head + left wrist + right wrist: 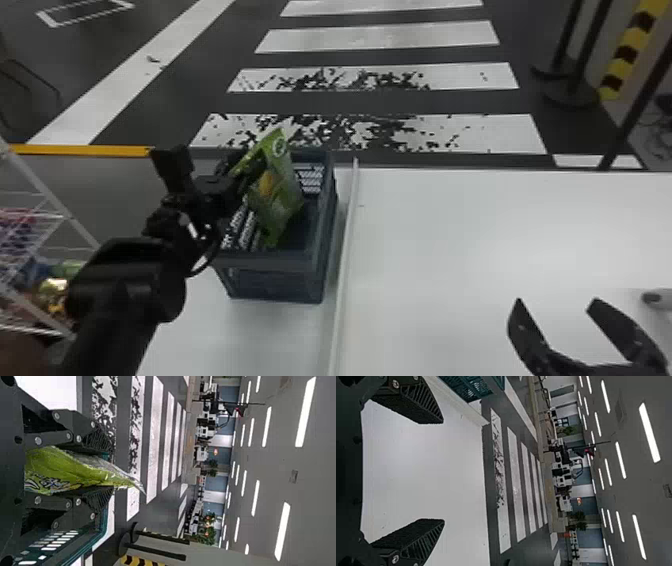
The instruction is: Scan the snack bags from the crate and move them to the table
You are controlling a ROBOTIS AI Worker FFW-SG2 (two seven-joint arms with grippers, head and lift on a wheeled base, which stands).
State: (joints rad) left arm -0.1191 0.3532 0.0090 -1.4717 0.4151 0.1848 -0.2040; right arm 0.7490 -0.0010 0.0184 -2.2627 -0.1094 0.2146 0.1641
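Note:
My left gripper [246, 172] is at the crate [321, 257], shut on a green snack bag [280, 197] that stands tilted, its lower part inside the crate and its top above the rim. The left wrist view shows the green bag [75, 471] pinched between both fingers of the left gripper [109, 469]. Over the right part of the white table [450, 240], my right gripper [555, 302] holds nothing and is open. Its fingers stand wide apart in the right wrist view, with the gripper [443, 471] above the table [427, 467].
A raised white strip [345, 250] runs along the table just right of the crate. At the far left stands a wire rack [47, 215] with colourful packages. A small grey object [652, 297] lies at the table's right side. Black posts [572, 92] stand beyond the table.

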